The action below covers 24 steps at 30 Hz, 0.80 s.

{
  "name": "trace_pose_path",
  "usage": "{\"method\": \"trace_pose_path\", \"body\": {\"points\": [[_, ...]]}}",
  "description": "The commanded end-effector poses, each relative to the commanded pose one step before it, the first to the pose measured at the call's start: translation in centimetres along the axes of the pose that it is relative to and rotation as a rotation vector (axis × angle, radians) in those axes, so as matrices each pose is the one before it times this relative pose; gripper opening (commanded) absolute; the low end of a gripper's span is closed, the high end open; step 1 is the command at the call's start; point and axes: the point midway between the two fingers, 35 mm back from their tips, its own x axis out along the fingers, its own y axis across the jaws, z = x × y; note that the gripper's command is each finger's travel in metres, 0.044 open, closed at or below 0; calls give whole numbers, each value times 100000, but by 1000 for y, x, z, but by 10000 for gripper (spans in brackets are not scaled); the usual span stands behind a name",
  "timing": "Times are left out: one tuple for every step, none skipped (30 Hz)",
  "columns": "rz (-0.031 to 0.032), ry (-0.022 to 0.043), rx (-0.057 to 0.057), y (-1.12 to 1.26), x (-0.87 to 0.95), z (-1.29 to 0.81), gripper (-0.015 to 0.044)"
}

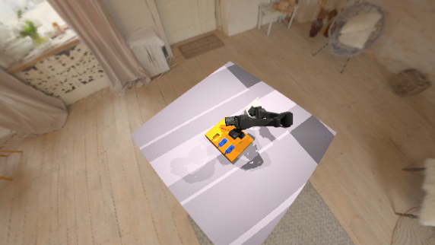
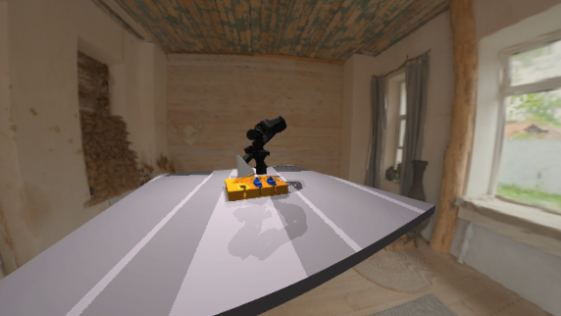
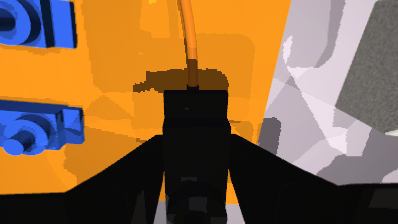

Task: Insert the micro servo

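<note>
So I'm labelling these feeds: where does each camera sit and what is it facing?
Top: high above, looking down at the table, the orange deck and the whole arm.
Exterior: table height, facing deck and arm.
Wrist: behind the pincer, shut on the black servo.
All share the blue servos.

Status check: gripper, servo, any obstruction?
Gripper shut on the black servo. Servo over the orange deck, cable trailing ahead, not yet in a pocket. Two blue servos off to the side, nothing blocking.
</note>
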Motion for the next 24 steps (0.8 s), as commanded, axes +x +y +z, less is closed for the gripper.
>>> {"method": "trace_pose_path", "body": {"points": [[79,-597,-753,415,-199,167,0],[9,-4,-10,233,1,115,0],[11,-5,-13,295,1,146,0],[13,-6,-16,363,1,180,0],[15,-10,-17,416,-12,200,0],[12,-7,-14,345,-5,168,0],[11,-5,-13,302,0,149,0],[8,-4,-10,234,3,117,0],[5,-2,-6,147,3,74,0],[2,-1,-2,51,1,26,0],[0,-5,0,-7,0,75,0],[1,-10,-1,-14,-1,152,0],[1,-13,-1,-21,-1,220,0],[1,-17,-2,-28,-1,290,0],[2,-20,-3,-36,-2,362,0],[2,-24,-3,-43,-2,427,0],[2,-25,-4,-47,-2,458,0],[2,-26,-4,-47,-2,465,0],[2,-25,-5,-48,-2,466,0],[2,-26,-5,-48,-2,467,0],[2,-26,-5,-49,-2,469,0],[3,-26,-5,-49,-2,470,0],[3,-26,-5,-50,-2,471,0],[3,-27,-5,-50,-2,472,0]]}}
